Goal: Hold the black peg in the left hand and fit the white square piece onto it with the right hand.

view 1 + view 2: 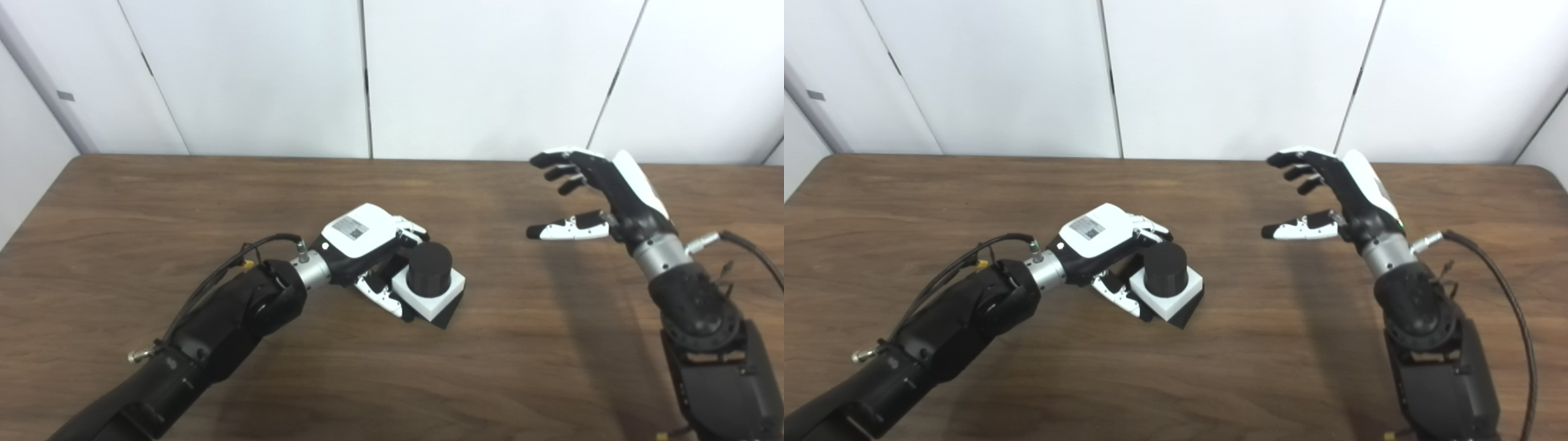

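1. The brown tabletop (184, 196) runs wide in both views; its far edge meets the white wall panels (478, 73) at 12 o'clock, and its left edge slants in at about 9 o'clock.
2. Bare wood lies open toward 12, 3 and 6 o'clock of the assembled piece; toward 9 o'clock the left arm fills the room.
3. The black peg (429, 268) stands upright near the middle of the tabletop, its long axis vertical and its flat round top facing up.
4. The white square piece (436, 297) sits around the peg's lower part, lying flat, one corner turned toward 5 o'clock; a black base shows under its near edge.
5. The left hand (361, 245) is closed on the assembly from its 9 o'clock side, fingers (409, 229) over the far side and thumb along the near side.
6. The right hand (1338, 199) hangs above the tabletop well apart at 3 o'clock, fingers spread, holding nothing, palm facing 9 o'clock.
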Robot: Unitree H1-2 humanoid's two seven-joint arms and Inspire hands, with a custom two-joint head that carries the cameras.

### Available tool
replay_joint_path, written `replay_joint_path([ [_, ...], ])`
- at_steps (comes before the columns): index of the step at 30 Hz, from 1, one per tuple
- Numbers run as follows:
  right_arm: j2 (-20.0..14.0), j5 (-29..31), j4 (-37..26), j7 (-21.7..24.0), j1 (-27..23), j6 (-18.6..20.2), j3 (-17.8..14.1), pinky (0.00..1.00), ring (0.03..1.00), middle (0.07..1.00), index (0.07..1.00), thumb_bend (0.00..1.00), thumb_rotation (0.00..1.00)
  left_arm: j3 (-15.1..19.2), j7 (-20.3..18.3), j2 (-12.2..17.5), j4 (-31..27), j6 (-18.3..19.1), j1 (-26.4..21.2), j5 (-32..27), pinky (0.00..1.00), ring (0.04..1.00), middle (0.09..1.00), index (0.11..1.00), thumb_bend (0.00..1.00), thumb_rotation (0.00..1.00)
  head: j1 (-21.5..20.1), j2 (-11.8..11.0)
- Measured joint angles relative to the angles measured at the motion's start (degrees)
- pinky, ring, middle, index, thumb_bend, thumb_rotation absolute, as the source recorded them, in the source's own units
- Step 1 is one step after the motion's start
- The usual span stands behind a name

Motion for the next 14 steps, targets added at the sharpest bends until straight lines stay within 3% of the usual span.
replay_joint_path([
  [4,1.7,1.0,1.0,-3.5,1.9,-0.3,-0.3,0.57,0.689,0.727,0.694,0.64,0.03,0.2,0.0,0.2,-0.1,0.0,0.1,0.0,0.72,0.808,0.831,0.496,0.52,0.08,-0.4,0.0],
  [5,2.5,1.5,1.4,-4.5,2.2,-0.5,-0.5,0.58,0.687,0.724,0.69,0.65,0.03,0.4,-0.2,0.3,-0.2,0.2,0.3,0.0,0.72,0.807,0.847,0.613,0.76,0.15,-0.7,-0.1],
  [8,4.2,2.2,2.1,-7.4,2.6,-1.4,-0.7,0.58,0.679,0.721,0.686,0.63,0.01,1.6,-1.2,0.3,-1.1,0.8,1.2,-0.4,0.68,0.796,0.886,0.808,0.96,0.2,-0.9,-0.1],
  [11,5.1,3.1,2.9,-9.2,2.8,-3.0,-0.7,0.57,0.675,0.718,0.689,0.63,0.0,5.1,-1.5,-0.3,-2.2,0.9,4.0,-3.1,0.63,0.776,0.869,0.869,1.0,0.17,-0.9,-0.2],
  [13,5.5,3.3,3.6,-10.3,3.0,-3.4,-0.7,0.56,0.673,0.716,0.693,0.63,0.0,7.4,-1.3,-1.3,-3.3,2.1,5.9,-4.7,0.59,0.755,0.827,0.828,0.97,0.14,-0.9,-0.2],
  [14,5.5,3.5,3.8,-10.6,3.2,-3.5,-0.7,0.56,0.671,0.714,0.692,0.62,0.0,8.8,-1.3,-1.9,-3.8,2.7,6.9,-5.2,0.57,0.731,0.791,0.771,0.89,0.11,-0.9,-0.2],
])
